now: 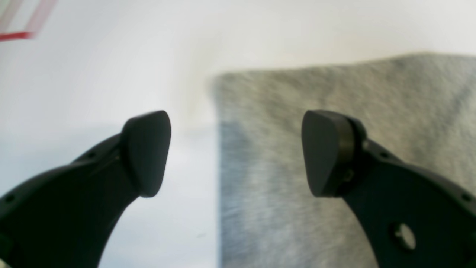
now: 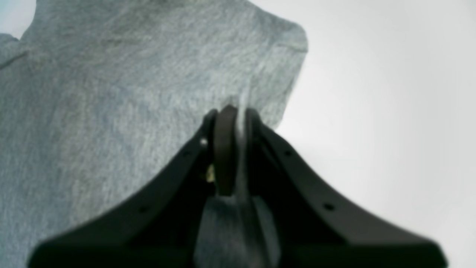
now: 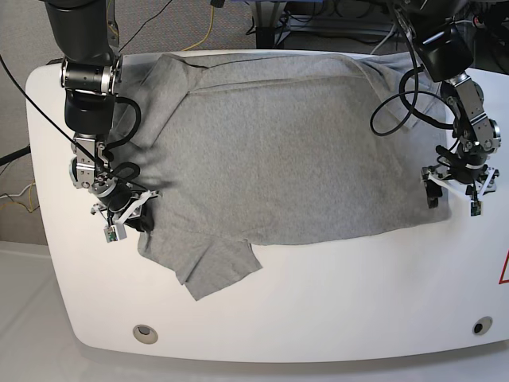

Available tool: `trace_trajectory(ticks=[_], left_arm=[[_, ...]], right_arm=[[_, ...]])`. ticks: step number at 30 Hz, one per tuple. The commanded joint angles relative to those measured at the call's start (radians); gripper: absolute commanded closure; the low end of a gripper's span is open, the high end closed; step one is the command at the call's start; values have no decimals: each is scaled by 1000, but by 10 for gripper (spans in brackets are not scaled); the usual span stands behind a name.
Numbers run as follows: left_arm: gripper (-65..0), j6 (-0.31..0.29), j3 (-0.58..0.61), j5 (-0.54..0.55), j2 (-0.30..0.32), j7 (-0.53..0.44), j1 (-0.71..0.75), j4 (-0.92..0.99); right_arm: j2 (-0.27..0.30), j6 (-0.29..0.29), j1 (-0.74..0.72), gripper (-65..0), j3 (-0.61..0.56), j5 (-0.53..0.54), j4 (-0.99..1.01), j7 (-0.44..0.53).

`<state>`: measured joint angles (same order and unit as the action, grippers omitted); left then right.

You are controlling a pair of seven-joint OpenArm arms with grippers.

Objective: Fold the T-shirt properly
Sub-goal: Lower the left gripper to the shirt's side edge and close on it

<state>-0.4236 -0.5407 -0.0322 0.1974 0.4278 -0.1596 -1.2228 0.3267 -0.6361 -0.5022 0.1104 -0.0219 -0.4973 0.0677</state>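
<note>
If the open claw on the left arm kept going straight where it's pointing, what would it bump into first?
Most likely the T-shirt. The left gripper is open, and the shirt's edge lies right between its fingers, with white table beside it. How far off the cloth is, I can't tell.

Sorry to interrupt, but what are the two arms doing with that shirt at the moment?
They are folding a grey T-shirt spread out on the white table. The right gripper has pinched the cloth at one edge of the shirt. The left gripper hangs wide open at the opposite edge, holding nothing yet. No fold is made so far.
</note>
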Motion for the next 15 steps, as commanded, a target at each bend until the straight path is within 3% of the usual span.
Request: trace_trajectory(ticks=[1, 10, 15], left_arm=[[-522, 9, -5, 10, 20, -25, -48, 34], [-522, 15, -6, 5, 23, -113, -94, 183], [-522, 53, -6, 10, 47, -125, -94, 199]], right_arm=[[9, -11, -2, -55, -4, -40, 4, -78], [27, -11, -2, -57, -4, -40, 4, -78], [30, -11, -2, -57, -4, -40, 4, -78]])
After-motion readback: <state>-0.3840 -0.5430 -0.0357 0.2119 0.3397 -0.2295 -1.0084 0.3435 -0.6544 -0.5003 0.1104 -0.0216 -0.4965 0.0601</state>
